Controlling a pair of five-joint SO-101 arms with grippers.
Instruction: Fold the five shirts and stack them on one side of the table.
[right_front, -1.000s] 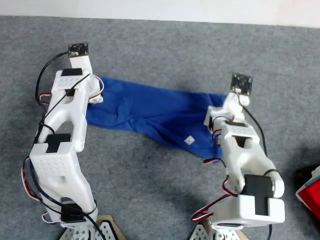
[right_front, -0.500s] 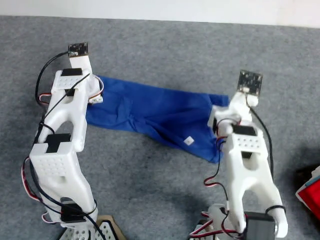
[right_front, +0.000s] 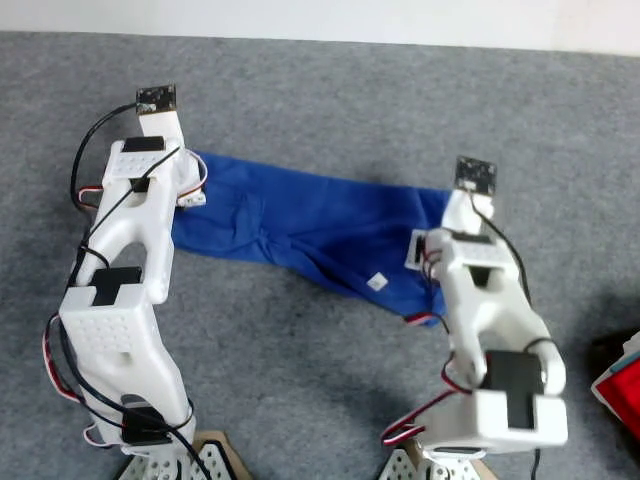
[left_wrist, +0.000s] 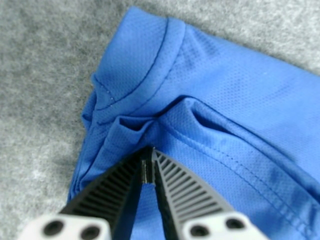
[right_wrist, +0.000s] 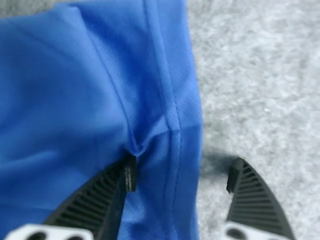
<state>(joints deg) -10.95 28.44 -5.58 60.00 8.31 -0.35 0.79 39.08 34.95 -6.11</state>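
Note:
A blue shirt (right_front: 300, 225) lies stretched out across the grey table, with a small white tag showing near its right end. My left gripper (left_wrist: 148, 167) sits at the shirt's left end (left_wrist: 165, 90), shut on a bunched fold of fabric by the hemmed sleeve edge. At the shirt's right end (right_wrist: 100, 90) my right gripper (right_wrist: 182, 175) is open. One finger (right_wrist: 127, 175) presses on the cloth beside a seam. The other finger (right_wrist: 240, 177) hangs over bare table just off the shirt's edge.
The grey felt table (right_front: 330, 90) lies bare beyond the shirt and in front of it between the two arm bases. A red object (right_front: 618, 385) sits at the right edge of the high view, next to the right arm (right_front: 480, 300).
The right arm shifted a little at the shirt's right end, and its gripper opened. The left arm and the shirt's left end have stayed still.

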